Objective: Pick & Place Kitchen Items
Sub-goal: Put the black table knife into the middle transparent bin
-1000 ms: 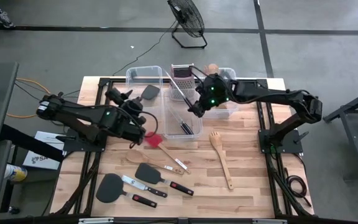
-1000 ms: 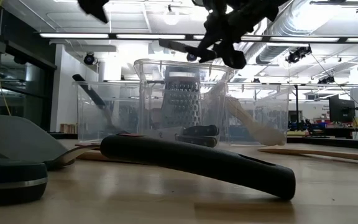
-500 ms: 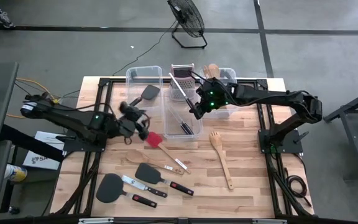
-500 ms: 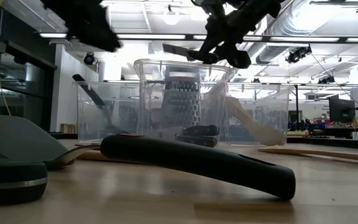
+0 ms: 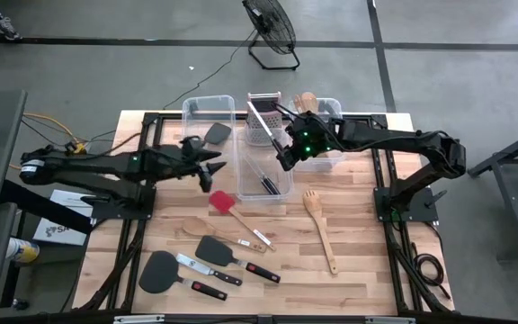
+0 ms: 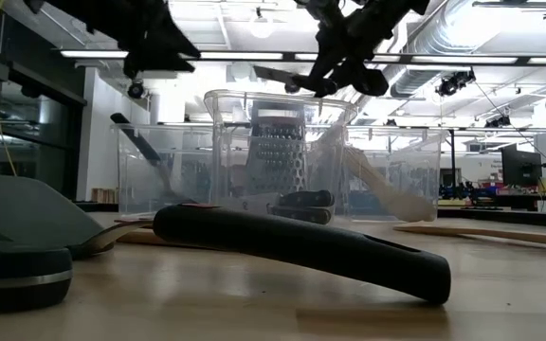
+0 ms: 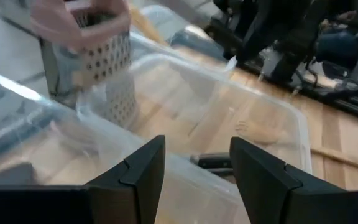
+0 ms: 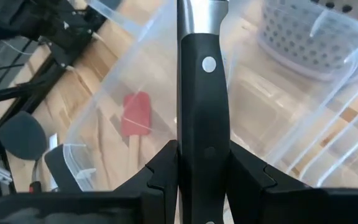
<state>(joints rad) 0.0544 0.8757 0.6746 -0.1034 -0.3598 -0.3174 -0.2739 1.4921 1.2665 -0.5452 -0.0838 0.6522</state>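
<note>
My right gripper hangs over the clear middle bin, shut on a black-handled steel knife. The knife's blade points toward the table's far left, near the grater. My left gripper hovers open by that bin's left wall, nearly level, with nothing between its fingers. More knives lie on the bin's floor. On the bare wood lie a red spatula, two black spatulas, a knife, a wooden spoon and a wooden fork. My right gripper pinches the knife's black handle between its two fingers, below the rivet. The knife runs forward along the fingers, which slant down from the table's right. It is lifted clear above the middle bin, blade out ahead of the fingertips.
A clear left bin holds a black spatula. A clear right bin holds a wooden spoon. The grater stands at the middle bin's far end. Black frame rails run along both table sides.
My left gripper has come down and swung from pointing downward to nearly level, rolling as it went. It now reaches toward the middle bin's left wall, fingers still open. My right gripper has stayed over the bin with the knife.
</note>
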